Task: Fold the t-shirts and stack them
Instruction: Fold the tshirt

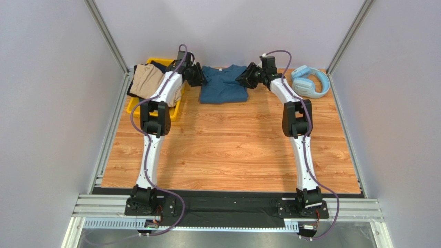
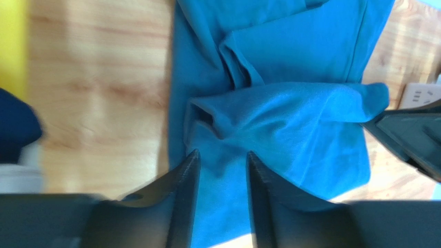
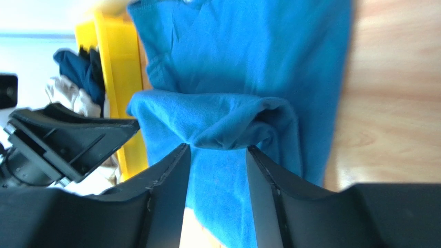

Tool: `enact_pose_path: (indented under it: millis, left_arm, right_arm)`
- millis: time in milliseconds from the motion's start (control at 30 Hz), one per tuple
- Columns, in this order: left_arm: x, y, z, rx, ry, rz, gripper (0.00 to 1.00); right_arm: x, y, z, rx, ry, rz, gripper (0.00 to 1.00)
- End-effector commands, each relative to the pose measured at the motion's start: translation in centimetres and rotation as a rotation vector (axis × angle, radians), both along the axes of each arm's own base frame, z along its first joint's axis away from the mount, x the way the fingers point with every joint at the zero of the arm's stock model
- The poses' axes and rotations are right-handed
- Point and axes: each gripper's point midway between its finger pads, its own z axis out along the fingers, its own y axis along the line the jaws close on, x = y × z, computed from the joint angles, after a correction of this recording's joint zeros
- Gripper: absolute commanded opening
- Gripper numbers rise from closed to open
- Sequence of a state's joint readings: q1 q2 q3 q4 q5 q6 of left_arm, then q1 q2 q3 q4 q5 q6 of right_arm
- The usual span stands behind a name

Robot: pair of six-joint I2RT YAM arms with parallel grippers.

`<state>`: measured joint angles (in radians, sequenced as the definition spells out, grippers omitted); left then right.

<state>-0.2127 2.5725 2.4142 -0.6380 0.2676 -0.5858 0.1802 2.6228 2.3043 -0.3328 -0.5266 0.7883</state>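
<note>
While the teal t-shirt [image 1: 223, 85] lies folded at twelve o'clock on the table [image 1: 233, 155], left gripper [image 2: 221, 154] and right gripper [image 3: 217, 147] flank it, jaws parted, clamping nothing.

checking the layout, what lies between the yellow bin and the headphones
The teal t-shirt, with the left hand and right hand at its sides; the top view shows it.

Plain grey walls [image 1: 222, 26] enclose a wood-grain table [image 1: 228, 150].
</note>
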Motion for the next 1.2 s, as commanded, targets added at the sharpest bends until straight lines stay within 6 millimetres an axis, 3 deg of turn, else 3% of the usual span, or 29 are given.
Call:
enact_pose_path:
  millis: [0,100,133,233,333,400,600,800,967,1100,1167]
  left_arm:
    - [2.9,1.6,5.0,-0.014,-0.154,0.061,0.68]
    - [3.3,3.1,7.2,0.008,-0.203,0.093,0.68]
    - [3.3,3.7,7.8,0.011,-0.215,0.105,0.68]
    - [2.7,4.3,10.2,0.003,-0.258,0.110,0.68]
    - [1.1,3.3,11.8,-0.041,-0.256,0.055,0.66]
    - [-0.4,2.0,11.7,-0.094,-0.225,-0.002,0.64]
    - [-3.8,-2.2,8.5,-0.128,-0.134,-0.148,0.57]
    - [-6.4,-5.1,4.3,-0.130,-0.033,-0.222,0.55]
    - [-8.1,-5.5,0.6,-0.099,0.043,-0.227,0.52]
    - [-8.0,-5.2,-1.4,-0.062,0.062,-0.205,0.51]
    - [-7.8,-5.0,-1.8,-0.052,0.064,-0.196,0.50]
  right_arm:
    - [3.5,-1.8,5.4,0.021,-0.165,-0.101,0.52]
    - [3.6,-2.8,7.5,0.042,-0.188,-0.109,0.52]
    - [3.5,-3.5,9.4,0.055,-0.212,-0.110,0.51]
    - [2.5,-4.0,12.3,0.060,-0.260,-0.083,0.52]
    - [0.8,-3.5,14.3,0.080,-0.272,-0.023,0.52]
    - [-0.5,-2.5,14.3,0.100,-0.251,0.028,0.51]
    - [-3.5,0.7,10.0,0.067,-0.144,0.146,0.50]
    - [-5.7,1.8,4.3,-0.015,-0.021,0.195,0.48]
    - [-7.4,1.3,0.3,-0.074,0.077,0.195,0.44]
    - [-7.7,0.4,-3.0,-0.136,0.113,0.184,0.44]
    - [-7.7,0.2,-3.6,-0.151,0.133,0.183,0.44]
